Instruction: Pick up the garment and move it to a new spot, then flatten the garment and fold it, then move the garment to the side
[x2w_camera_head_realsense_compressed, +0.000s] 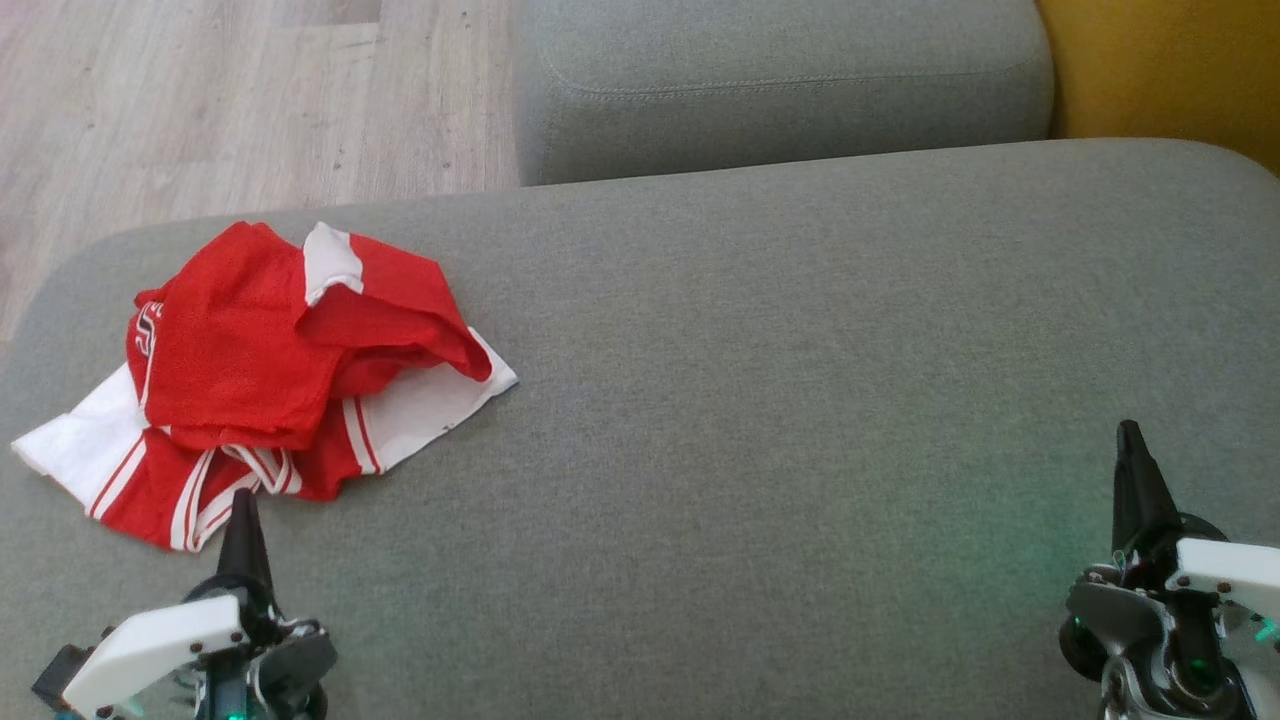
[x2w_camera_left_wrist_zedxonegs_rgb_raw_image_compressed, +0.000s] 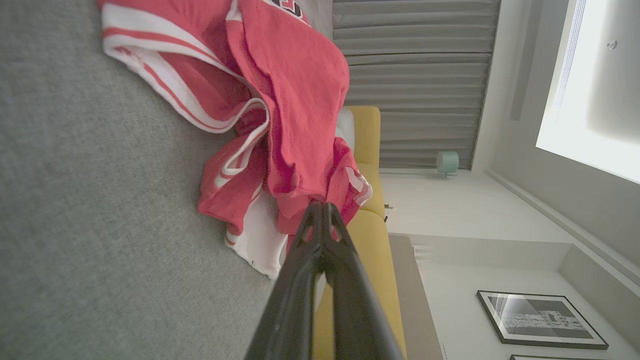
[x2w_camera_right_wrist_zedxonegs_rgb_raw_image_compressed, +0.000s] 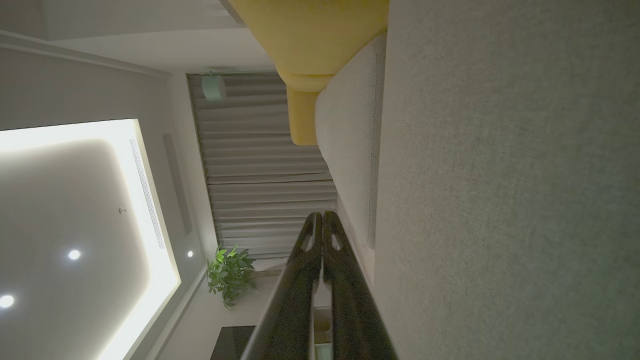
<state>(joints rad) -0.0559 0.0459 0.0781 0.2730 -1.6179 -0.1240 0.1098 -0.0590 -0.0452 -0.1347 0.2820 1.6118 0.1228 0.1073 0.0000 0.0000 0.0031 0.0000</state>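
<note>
The red and white garment (x2w_camera_head_realsense_compressed: 260, 370) lies crumpled on the left of the grey sofa seat (x2w_camera_head_realsense_compressed: 800, 400), both claws shut and empty — left claw (x2w_camera_head_realsense_compressed: 243, 498) just by its edge, right claw (x2w_camera_head_realsense_compressed: 1130, 435) far off — so grabbing one loose layer could bunch it worse, and its folded letters (x2w_camera_head_realsense_compressed: 148, 325) can't be read.

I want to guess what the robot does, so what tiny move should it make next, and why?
Probably open the left gripper: its fingers are shut, tips right at the near edge of the crumpled red-and-white garment, which lies ungrasped on the grey cushion. The right gripper is far off to the side.
</note>
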